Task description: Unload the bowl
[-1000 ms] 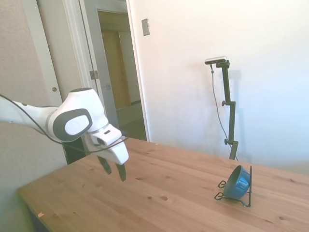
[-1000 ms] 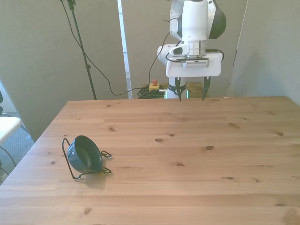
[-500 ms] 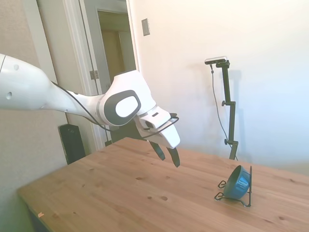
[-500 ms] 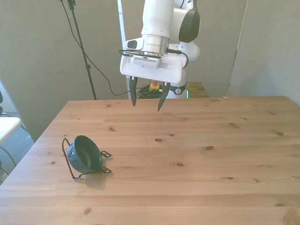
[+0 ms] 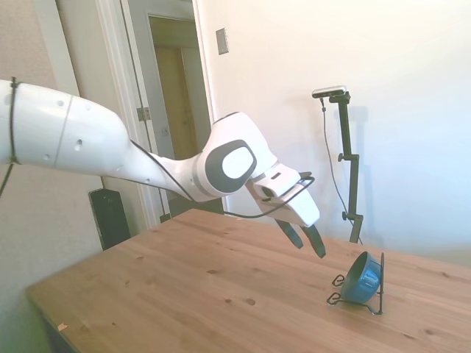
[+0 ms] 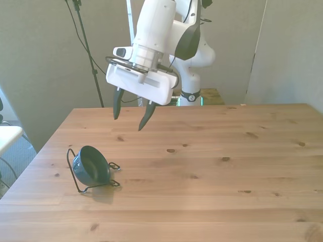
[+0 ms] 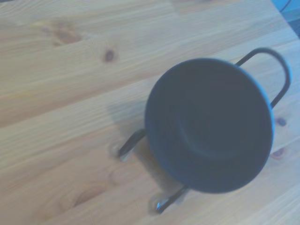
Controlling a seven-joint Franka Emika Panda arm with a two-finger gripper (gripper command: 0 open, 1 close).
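Dark teal bowl (image 6: pixel 91 165) is propped tilted in a black wire rack (image 6: pixel 75 172) on the bench (image 6: pixel 212 171), front view's left. Hand (image 6: pixel 128 117) is held above, fingers spread, nothing gripped.

There are no words, numbers, labels or brand names to read in any of the views (not even tiny ones).
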